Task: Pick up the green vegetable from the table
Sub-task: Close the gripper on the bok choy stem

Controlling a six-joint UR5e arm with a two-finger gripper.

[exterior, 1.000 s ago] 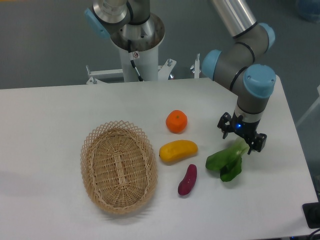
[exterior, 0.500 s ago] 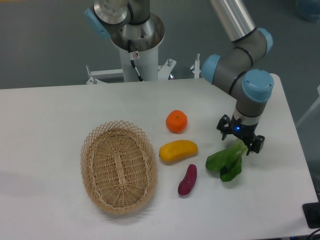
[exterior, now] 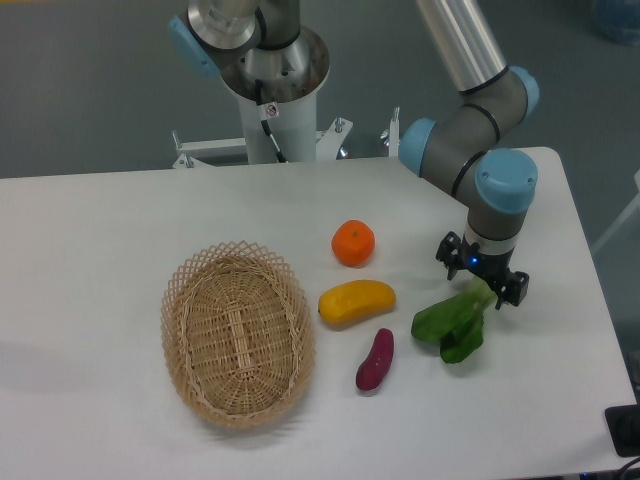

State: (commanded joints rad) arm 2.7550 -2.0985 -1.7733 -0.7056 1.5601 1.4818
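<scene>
The green vegetable [exterior: 450, 325] lies on the white table [exterior: 120, 220] at the right, dark leaves toward the front-left and pale stalk end toward the back-right. My gripper [exterior: 482, 276] points down over the stalk end. Its two black fingers [exterior: 449, 256] stand apart on either side of the stalk, so it is open. I cannot tell whether the fingers touch the stalk. The vegetable rests on the table.
A yellow oblong fruit [exterior: 357, 302], an orange [exterior: 353, 243] and a purple eggplant-shaped item [exterior: 376, 360] lie left of the vegetable. A wicker basket [exterior: 237, 332] stands further left. The table's right edge is close to the gripper.
The arm's wrist and upper joints have shifted slightly to the left and the gripper has settled a little lower over the stalk. The vegetable has not moved.
</scene>
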